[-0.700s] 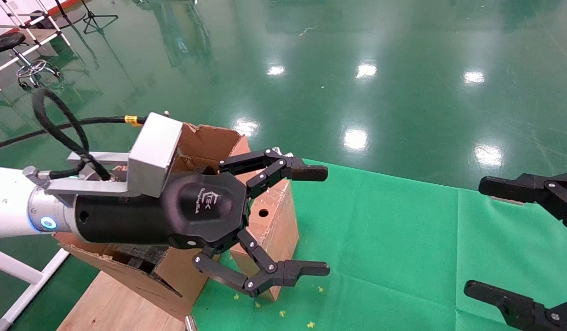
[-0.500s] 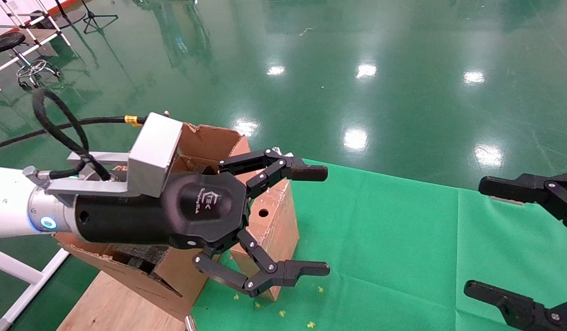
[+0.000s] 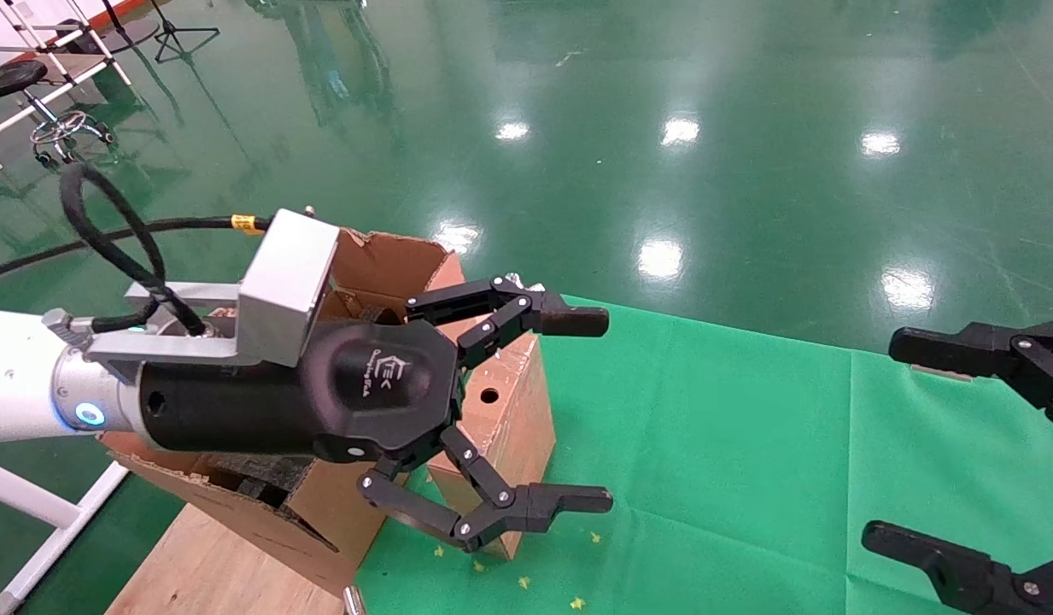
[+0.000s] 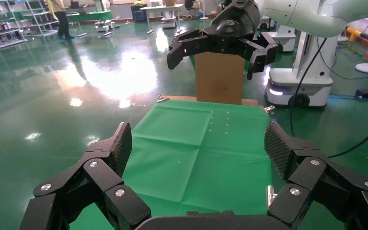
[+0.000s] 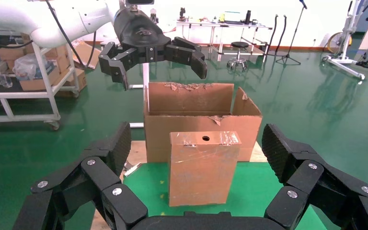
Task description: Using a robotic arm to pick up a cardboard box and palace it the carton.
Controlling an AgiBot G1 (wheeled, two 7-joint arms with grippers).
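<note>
From the head camera I see my left arm, the robotic arm point(image 3: 31, 401), reaching in from the left with its black cable point(image 3: 108, 235) looped above the silver wrist. Behind it stands the carton point(image 3: 389, 265), top open, its torn rim clear in the right wrist view point(image 5: 191, 98), resting on a wooden board point(image 3: 210, 568) at the left edge of the green cloth point(image 3: 731, 444). The left gripper point(image 3: 607, 410) hovers in the air with its fingers spread wide, holding nothing. Just under and behind those fingers the cardboard box point(image 3: 509, 418) stands upright on the cloth, a short gap in front of the carton, its round hole on the narrow top face; the right wrist view shows it point(image 5: 203, 167) squarely in front of the carton wall. Far to the right, my right gripper point(image 3: 889, 440) sits at the frame edge above the cloth, fingers also wide apart, empty.
</note>
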